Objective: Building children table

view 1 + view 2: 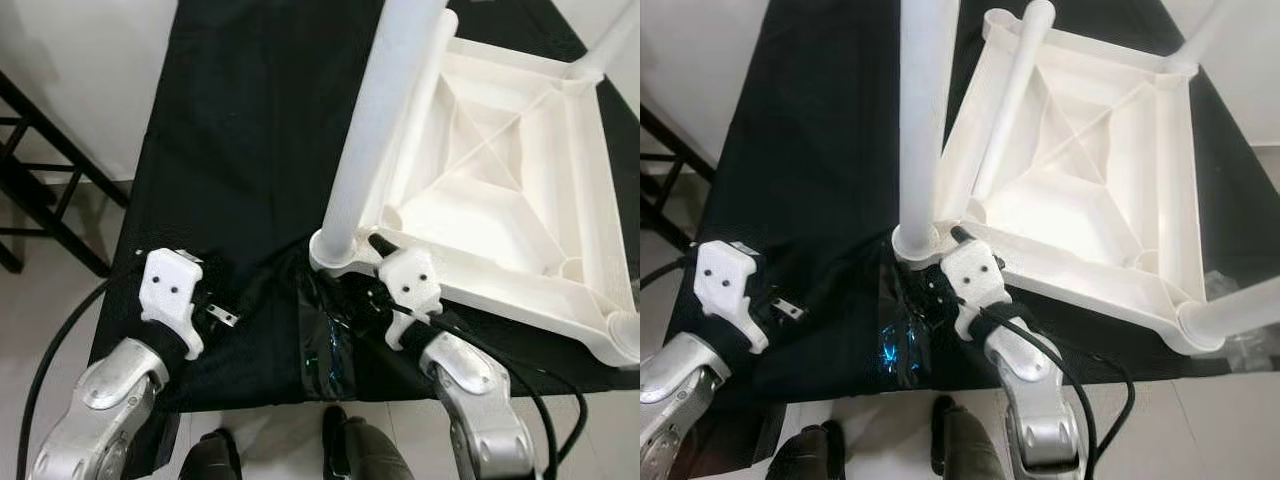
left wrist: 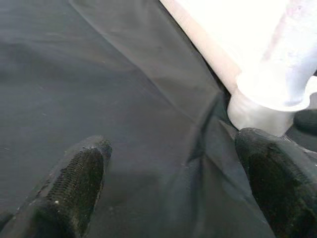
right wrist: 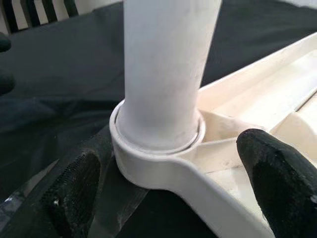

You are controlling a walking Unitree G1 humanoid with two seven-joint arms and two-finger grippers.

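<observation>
Black cloth (image 1: 240, 120), right gripper (image 3: 163, 198) beside leg socket (image 3: 148, 153).

Upright leg (image 1: 385, 120): its top is running out past the frame edge.
Tabletop (image 1: 520, 190): its far corner is being cut off beyond that leg.
Right gripper (image 1: 385, 262): its fingertips are showing either side of the leg's socket.

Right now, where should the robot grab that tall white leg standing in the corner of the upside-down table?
Probably low on the upright leg, just above its round corner socket. The right gripper already faces it from the near side, jaws open either side; the leg's round shape suits a side pinch.
</observation>
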